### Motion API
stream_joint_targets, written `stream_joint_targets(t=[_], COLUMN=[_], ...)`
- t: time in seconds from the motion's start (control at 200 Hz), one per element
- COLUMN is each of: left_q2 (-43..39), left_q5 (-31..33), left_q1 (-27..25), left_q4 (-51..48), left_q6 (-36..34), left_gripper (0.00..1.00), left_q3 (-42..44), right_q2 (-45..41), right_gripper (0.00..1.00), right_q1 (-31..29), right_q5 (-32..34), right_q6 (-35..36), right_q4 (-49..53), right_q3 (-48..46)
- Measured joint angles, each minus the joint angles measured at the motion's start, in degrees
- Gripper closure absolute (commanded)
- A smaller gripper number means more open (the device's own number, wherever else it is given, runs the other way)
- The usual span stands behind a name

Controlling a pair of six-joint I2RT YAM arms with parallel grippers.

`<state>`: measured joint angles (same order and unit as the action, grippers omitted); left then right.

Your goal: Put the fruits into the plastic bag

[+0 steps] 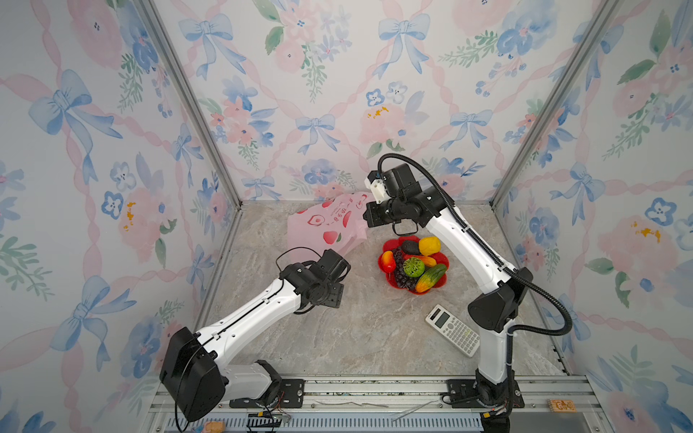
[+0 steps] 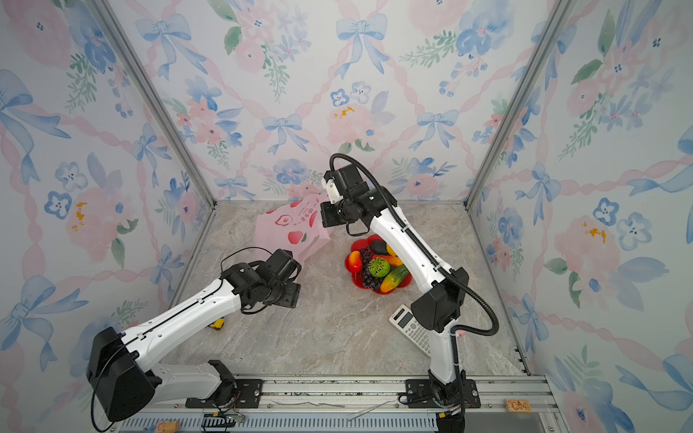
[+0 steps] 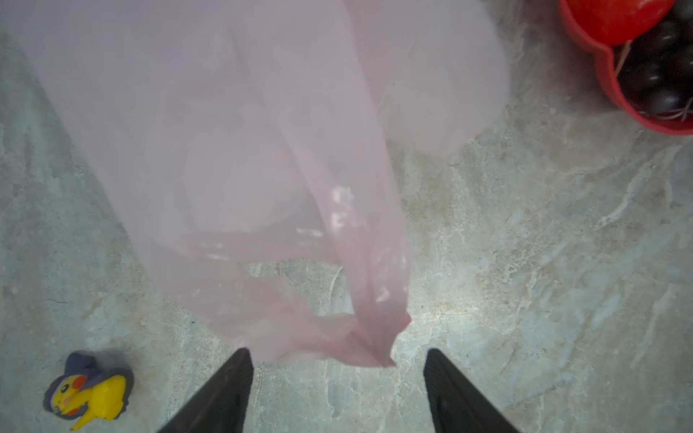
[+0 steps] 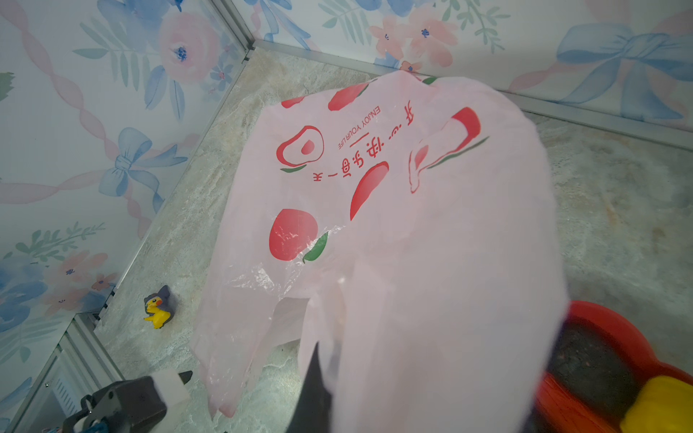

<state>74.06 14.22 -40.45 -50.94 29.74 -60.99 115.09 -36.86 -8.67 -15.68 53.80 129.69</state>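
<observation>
Marble-look tabletop (image 1: 360,337) has a red plate (image 1: 391,245) of fruits (image 1: 413,267), calculator (image 1: 453,334) near its front-right, plastic bag (image 1: 322,225) just beside its back-left, little yellow figure (image 2: 217,324) well off to its left.

So my little work cell is boxed in on three sides by wallpaper walls (image 1: 337,93), all watercolor stuff: blue bows, pink ribbons, pink and blue flowers, green sprigs. Bare aluminium posts (image 1: 187,101) run up the two back corners. The floor (image 1: 356,337) is a grey-beige marble-look slab, and a slotted metal rail (image 1: 375,390) runs along the front edge. Light's soft and even all over.
</observation>
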Motion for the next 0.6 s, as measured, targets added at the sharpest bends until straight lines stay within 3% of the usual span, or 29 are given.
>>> stream_joint_targets(t=[0.235, 0.4, 0.54, 0.6], left_q2=[3.37, 6.88, 8.79, 9.27], left_q5=[2.40, 3.85, 6.51, 7.63], left_q1=[-0.15, -0.68, -0.79, -0.79], left_q4=[0.33, 1.11, 1.51, 1.55], left_q6=[-0.61, -1.27, -1.97, -2.71], left_gripper=[0.27, 0.33, 0.53, 0.72], left_q3=[-1.03, -1.05, -1.38, -1.73], right_q2=[-0.94, -1.68, -2.86, -3.30], right_gripper=[1.00, 1.00, 1.00, 1.00], right_q1=[0.07, 0.39, 0.44, 0.48], right_q5=[-0.59, -1.11, -1.62, -1.68], right_q6=[0.00, -0.02, -0.07, -0.24], right_q4=[-0.02, -0.11, -0.63, -0.72], right_q3=[-2.21, -2.78, -4.11, -4.52])
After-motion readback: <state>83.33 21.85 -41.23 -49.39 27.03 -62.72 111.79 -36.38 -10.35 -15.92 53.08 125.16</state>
